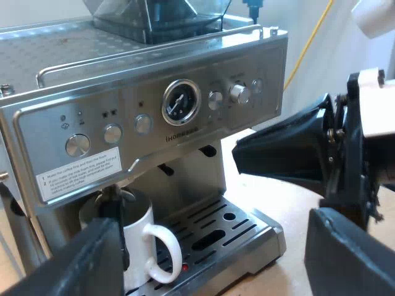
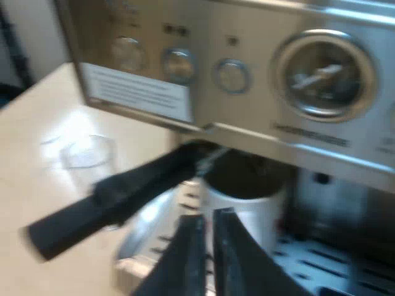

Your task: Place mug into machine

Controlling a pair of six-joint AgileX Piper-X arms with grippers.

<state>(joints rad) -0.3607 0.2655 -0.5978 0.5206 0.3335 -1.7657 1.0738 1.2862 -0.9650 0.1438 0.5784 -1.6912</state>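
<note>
A white mug (image 1: 141,242) stands on the espresso machine's drip tray (image 1: 247,237), under the brew head, with its handle free. My left gripper (image 1: 213,250) is open, its fingers (image 1: 80,262) spread wide short of the tray and holding nothing. In the right wrist view the mug (image 2: 247,206) sits just beyond my right gripper (image 2: 208,225), whose fingers are pressed together and empty. From the left wrist view, the right gripper (image 1: 247,154) hangs above and away from the mug, pointing at the machine's front.
The espresso machine (image 1: 154,111) has a round gauge (image 1: 181,102) and a bean hopper (image 1: 154,15) on top. The holder's dark handle (image 2: 123,191) sticks out from the machine's front beside the mug. A measuring glass (image 2: 86,157) stands on the light table (image 2: 37,123).
</note>
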